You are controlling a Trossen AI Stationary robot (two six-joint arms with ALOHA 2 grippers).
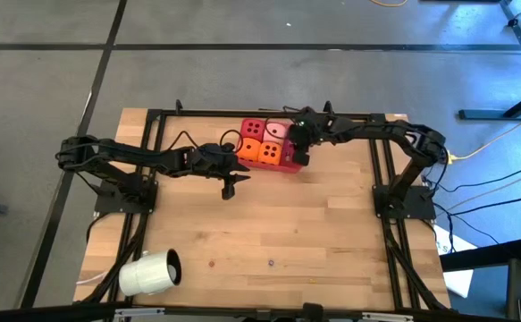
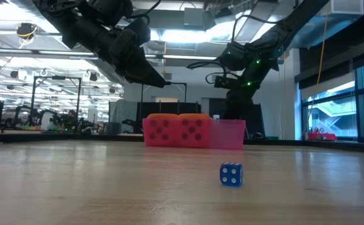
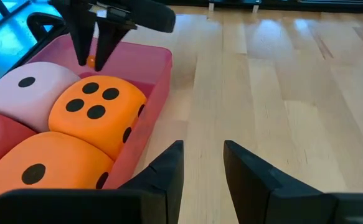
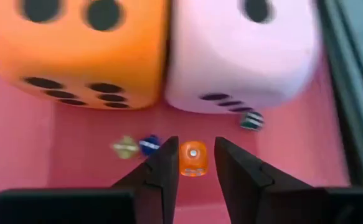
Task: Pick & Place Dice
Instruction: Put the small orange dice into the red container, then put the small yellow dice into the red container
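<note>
Four big soft dice sit side by side in the red tray (image 1: 284, 166) at the table's far middle: a red one (image 1: 253, 128), a pale pink one (image 1: 276, 132) and two orange ones (image 1: 251, 151) (image 1: 271, 153). My right gripper (image 4: 197, 142) reaches into the tray's right end, next to the pink die (image 4: 243, 56) and an orange die (image 4: 75, 56). It is part open around a small orange die (image 4: 193, 158). My left gripper (image 3: 203, 146) hangs only part open and empty over bare table just on the near side of the tray (image 3: 159, 68). My right gripper has the small orange die (image 4: 193, 163) between its two fingertips, coming from above and pointing down into the tray. In the left wrist view the die (image 3: 91, 61) shows between the fingertips (image 3: 81, 46), above the tray floor.
Small dice lie on the tray floor: a yellowish one (image 4: 125, 147), a blue one (image 4: 149, 145), a striped green one (image 4: 251, 120). A small blue die (image 2: 231, 174) sits on the near table. A white cup (image 1: 150, 271) lies on its side at the near left.
</note>
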